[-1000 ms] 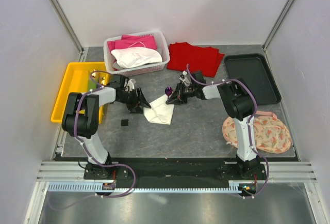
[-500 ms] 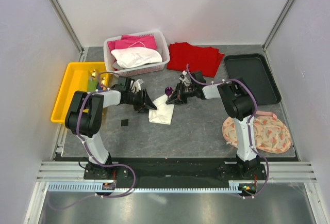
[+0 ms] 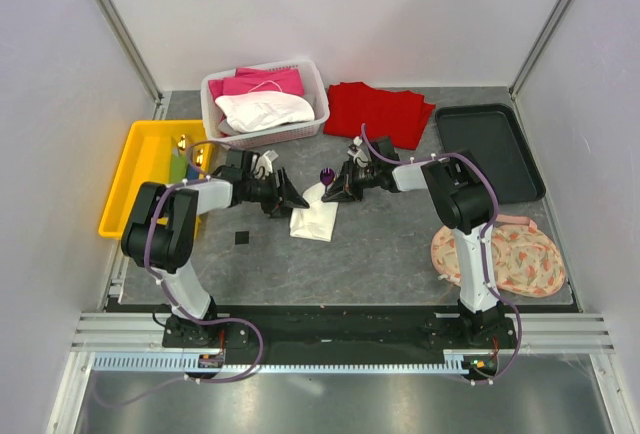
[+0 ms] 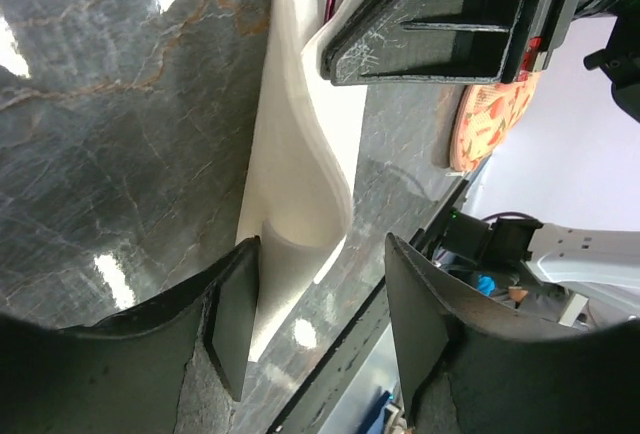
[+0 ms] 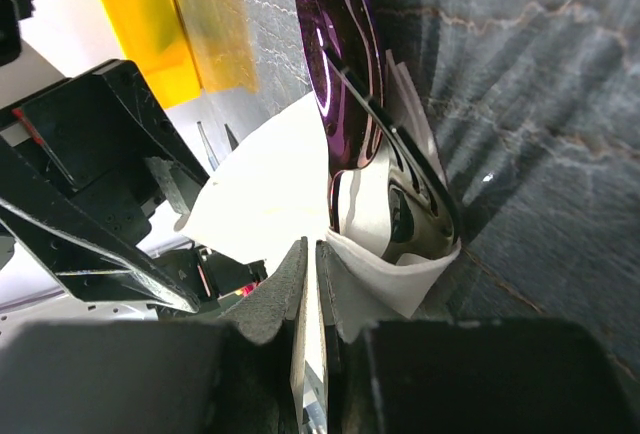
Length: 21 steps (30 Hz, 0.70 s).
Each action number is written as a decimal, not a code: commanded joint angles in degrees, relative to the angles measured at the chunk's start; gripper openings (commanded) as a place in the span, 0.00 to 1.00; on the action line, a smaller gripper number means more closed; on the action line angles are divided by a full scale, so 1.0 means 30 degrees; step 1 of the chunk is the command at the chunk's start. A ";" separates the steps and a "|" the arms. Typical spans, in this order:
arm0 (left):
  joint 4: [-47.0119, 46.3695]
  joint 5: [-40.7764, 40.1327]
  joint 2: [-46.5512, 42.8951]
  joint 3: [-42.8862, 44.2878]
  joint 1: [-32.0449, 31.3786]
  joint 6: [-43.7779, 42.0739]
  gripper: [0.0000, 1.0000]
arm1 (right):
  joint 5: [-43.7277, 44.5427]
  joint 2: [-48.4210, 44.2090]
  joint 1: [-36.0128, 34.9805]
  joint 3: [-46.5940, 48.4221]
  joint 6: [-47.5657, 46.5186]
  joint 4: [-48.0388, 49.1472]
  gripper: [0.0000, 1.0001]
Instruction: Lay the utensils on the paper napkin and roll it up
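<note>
Left gripper (image 4: pixel 318 254) holds its jaws apart with the folded edge of the paper napkin (image 3: pixel 315 217) between them; right gripper (image 5: pixel 310 250) facing it is pinched together on the sheet's opposite edge; purple spoon (image 5: pixel 340 84) lies just beyond those fingertips.

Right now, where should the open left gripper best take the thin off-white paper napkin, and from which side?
Probably the raised, curled edge of the paper napkin nearest the left gripper, coming in low from the left. That fold stands off the table, so a finger can slide under; the right gripper pinches the far side.
</note>
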State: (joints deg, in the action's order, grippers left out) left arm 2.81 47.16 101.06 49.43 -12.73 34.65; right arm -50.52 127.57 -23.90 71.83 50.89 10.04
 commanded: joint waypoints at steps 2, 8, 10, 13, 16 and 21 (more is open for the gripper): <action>-0.0268 -0.0303 -0.0170 -0.0801 0.0141 0.1982 0.61 | 0.2720 0.1188 -0.0002 -0.0067 -0.1027 -0.1414 0.15; -0.0554 -0.0310 -0.0315 -0.2295 0.0435 0.3271 0.66 | 0.2719 0.1130 -0.0031 -0.0038 -0.1027 -0.1443 0.15; -0.0760 -0.0134 -0.0374 -0.2762 0.0435 0.3799 0.67 | 0.2720 0.1130 -0.0002 -0.0038 -0.1027 -0.1443 0.15; -0.1901 -0.0103 -0.0813 -0.2971 0.0435 0.3917 0.67 | 0.2690 0.1217 -0.0031 0.0021 -0.0998 -0.1414 0.15; -0.2922 -0.0426 -0.0785 -0.2415 0.0552 0.4208 0.67 | 0.2690 0.1217 -0.0031 -0.0009 -0.1027 -0.1443 0.15; -0.3456 -0.0660 -0.0522 -0.1303 0.0582 0.4182 0.61 | 0.2690 0.1218 -0.0031 -0.0009 -0.1086 -0.1502 0.15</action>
State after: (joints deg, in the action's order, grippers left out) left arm -3.38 46.15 100.03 41.91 -11.33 45.63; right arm -50.48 127.59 -23.90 72.12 50.74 9.54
